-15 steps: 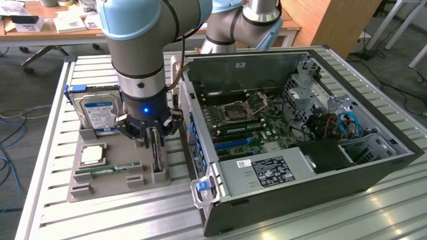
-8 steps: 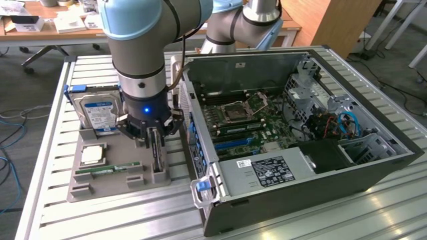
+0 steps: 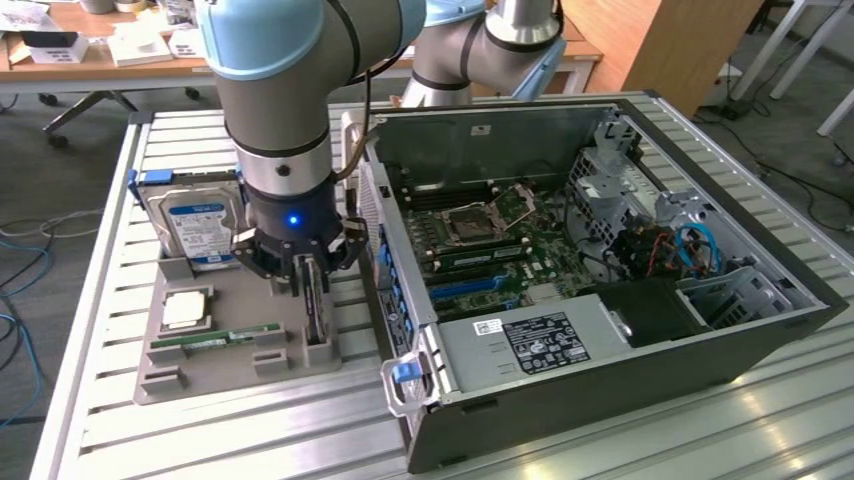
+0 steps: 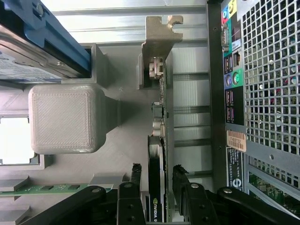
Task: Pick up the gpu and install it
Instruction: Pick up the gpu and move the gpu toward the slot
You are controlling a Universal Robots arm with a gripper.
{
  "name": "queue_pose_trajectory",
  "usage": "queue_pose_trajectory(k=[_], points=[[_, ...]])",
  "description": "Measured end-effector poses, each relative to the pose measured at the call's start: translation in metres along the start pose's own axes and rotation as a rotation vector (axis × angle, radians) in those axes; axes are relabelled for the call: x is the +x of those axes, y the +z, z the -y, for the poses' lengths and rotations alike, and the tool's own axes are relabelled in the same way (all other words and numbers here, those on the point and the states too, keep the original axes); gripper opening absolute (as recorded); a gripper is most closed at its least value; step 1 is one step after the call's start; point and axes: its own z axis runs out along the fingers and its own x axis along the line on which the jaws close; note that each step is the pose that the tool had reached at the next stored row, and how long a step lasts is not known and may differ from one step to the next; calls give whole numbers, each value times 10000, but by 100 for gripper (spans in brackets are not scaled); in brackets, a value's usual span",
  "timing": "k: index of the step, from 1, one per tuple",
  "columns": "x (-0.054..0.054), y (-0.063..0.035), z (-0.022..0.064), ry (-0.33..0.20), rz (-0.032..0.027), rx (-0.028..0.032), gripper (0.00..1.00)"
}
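Observation:
The gpu [image 3: 316, 305] is a thin dark card standing on edge in a slot of the grey holder tray [image 3: 200, 378], to the exterior view's left of the open computer case [image 3: 601, 330]. My gripper [image 3: 311, 278] has come down over it from above. In the wrist view the gpu [image 4: 158, 136] runs away from me, with its metal bracket at the far end. My gripper [image 4: 157, 171] is open, one dark fingertip [image 4: 136, 172] on each side of the card, with a narrow gap showing on at least one side.
The tray also holds a silver hard drive [image 3: 196, 220] with a blue-white label, a green RAM stick [image 3: 214, 340] and a square CPU [image 3: 184, 308]. The case lies open with its motherboard [image 3: 481, 240] exposed. Its perforated rear panel [image 4: 267, 70] is close beside the gpu.

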Motion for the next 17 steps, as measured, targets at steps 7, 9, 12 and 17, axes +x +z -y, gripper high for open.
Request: queue_pose_trajectory(k=[7,9,12,17], points=[[0,0,0,0,-1,0,26],[0,0,0,0,0,1,26],[0,0,0,0,-1,1,26],[0,0,0,-2,0,0,26]])
